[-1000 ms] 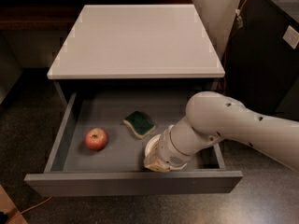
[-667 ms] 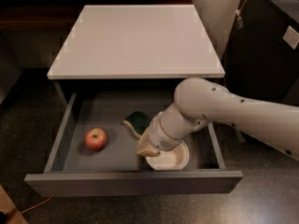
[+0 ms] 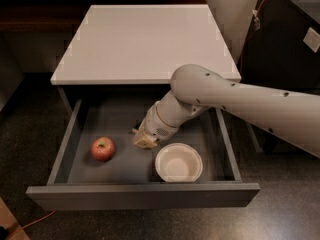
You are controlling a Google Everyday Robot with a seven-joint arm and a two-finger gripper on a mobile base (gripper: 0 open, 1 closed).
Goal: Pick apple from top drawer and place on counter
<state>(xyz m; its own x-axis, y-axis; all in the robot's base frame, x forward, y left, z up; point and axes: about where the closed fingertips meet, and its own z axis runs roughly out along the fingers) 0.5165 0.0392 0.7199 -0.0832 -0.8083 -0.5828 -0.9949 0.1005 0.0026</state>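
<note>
Apple (image 3: 102, 149) position: on the floor of the open top drawer (image 3: 145, 197), left half, clear of the left wall and the front panel, stem upward.

Gripper (image 3: 144, 141) position: inside the same drawer, near its middle, just right of the apple and slightly further back. A strip of bare drawer floor separates the two, with no contact. The arm (image 3: 240, 101) enters from the right and slopes down over the drawer's right rear corner. Gripper state: whether it is apart or together cannot be determined from this view.

White bowl (image 3: 178, 162): on the drawer floor at front right, just beside the gripper on its right-hand side and nearer the front panel.

Counter (image 3: 145, 44): white slab directly above the drawer cabinet.

Changes from 0.7 s earlier:
- The gripper has moved left, off the bowl and closer to the apple.
- The bowl is now fully exposed.
- The green-and-yellow sponge is now hidden behind the arm.
- The apple has not moved.
</note>
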